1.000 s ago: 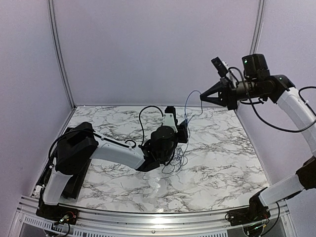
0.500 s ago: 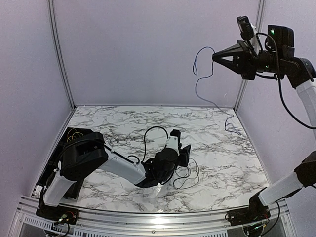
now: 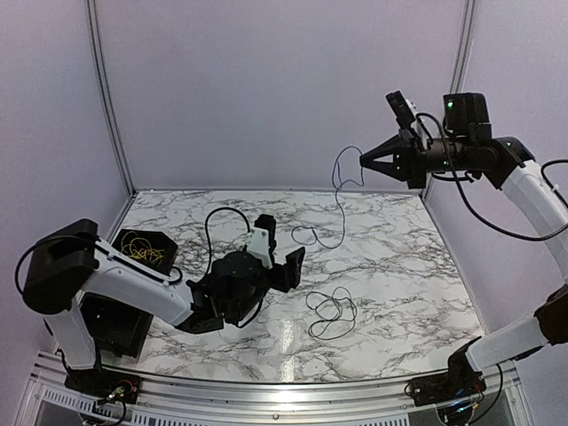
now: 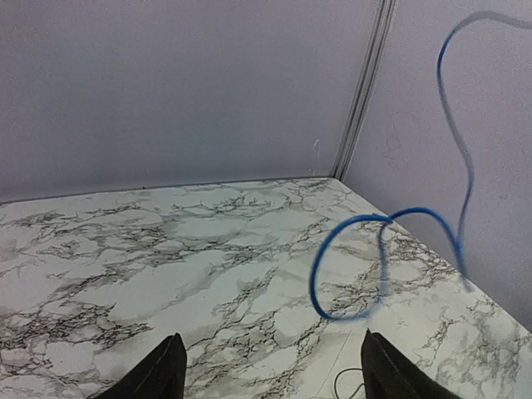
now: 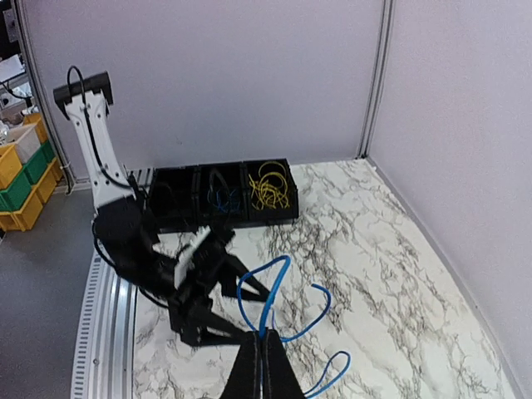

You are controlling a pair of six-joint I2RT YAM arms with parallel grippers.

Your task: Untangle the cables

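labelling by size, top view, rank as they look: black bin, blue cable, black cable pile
1. black bin, partly hidden
2. blue cable, hanging nearer the camera, so unsure
3. black cable pile

The white, grey-veined marble surface (image 3: 399, 257) is carrying a loose tangle of thin black cable (image 3: 332, 314), lying in overlapping loops right of centre toward the near edge. A black three-compartment tray (image 5: 224, 219) is sitting at its left edge, holding yellow cables (image 5: 270, 184) in one end compartment. Whether the hanging blue cable's (image 4: 315, 274) lowest loop is touching the surface cannot be told.
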